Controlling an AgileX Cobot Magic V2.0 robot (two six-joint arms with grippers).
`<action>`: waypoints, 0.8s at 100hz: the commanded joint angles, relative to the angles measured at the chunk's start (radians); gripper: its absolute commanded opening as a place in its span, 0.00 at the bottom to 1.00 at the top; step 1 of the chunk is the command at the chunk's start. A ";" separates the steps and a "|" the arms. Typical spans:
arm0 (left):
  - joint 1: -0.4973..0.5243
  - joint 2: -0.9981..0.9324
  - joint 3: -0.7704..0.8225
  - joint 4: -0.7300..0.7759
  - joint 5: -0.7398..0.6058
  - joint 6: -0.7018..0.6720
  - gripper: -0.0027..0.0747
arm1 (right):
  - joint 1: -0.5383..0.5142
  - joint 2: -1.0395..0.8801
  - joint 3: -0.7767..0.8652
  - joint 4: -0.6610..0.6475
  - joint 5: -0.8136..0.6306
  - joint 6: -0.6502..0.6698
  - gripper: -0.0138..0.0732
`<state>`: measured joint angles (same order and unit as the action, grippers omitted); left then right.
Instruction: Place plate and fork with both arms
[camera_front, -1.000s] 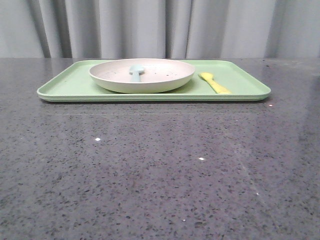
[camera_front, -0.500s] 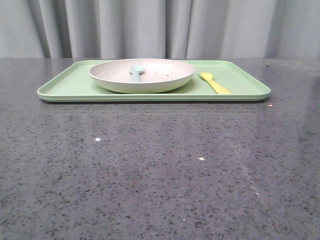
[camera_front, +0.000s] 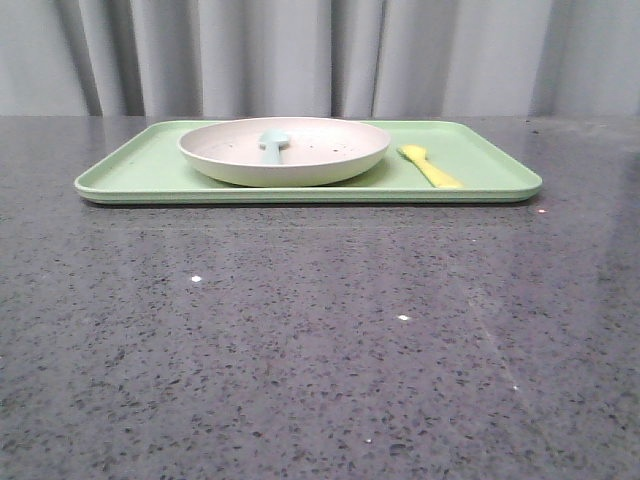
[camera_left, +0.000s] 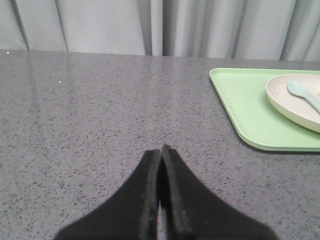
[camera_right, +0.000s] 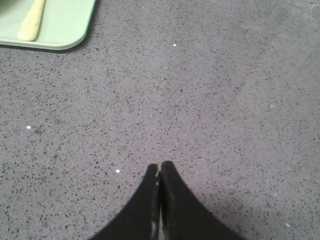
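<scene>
Plate (camera_front: 284, 150) and fork (camera_front: 430, 166) rest on tray (camera_front: 130, 175).

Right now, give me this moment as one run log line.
left gripper shut, empty | right gripper shut, empty | plate on tray, spoon inside | fork on tray beside plate

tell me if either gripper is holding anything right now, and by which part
Nothing is held. The left gripper and right gripper are both shut on nothing over bare table. The plate and fork lie untouched on the tray.
</scene>
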<state>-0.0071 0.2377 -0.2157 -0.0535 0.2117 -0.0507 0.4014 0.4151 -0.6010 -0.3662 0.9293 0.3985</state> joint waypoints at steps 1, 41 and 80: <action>-0.010 -0.047 0.028 0.027 -0.119 -0.007 0.01 | -0.007 0.004 -0.024 -0.036 -0.054 -0.003 0.08; -0.010 -0.271 0.197 0.053 -0.135 -0.007 0.01 | -0.007 0.004 -0.024 -0.036 -0.053 -0.003 0.08; -0.010 -0.271 0.228 0.105 -0.212 -0.007 0.01 | -0.007 0.004 -0.024 -0.036 -0.052 -0.003 0.08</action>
<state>-0.0071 -0.0022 -0.0025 0.0405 0.1067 -0.0507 0.4014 0.4151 -0.6010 -0.3662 0.9309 0.3985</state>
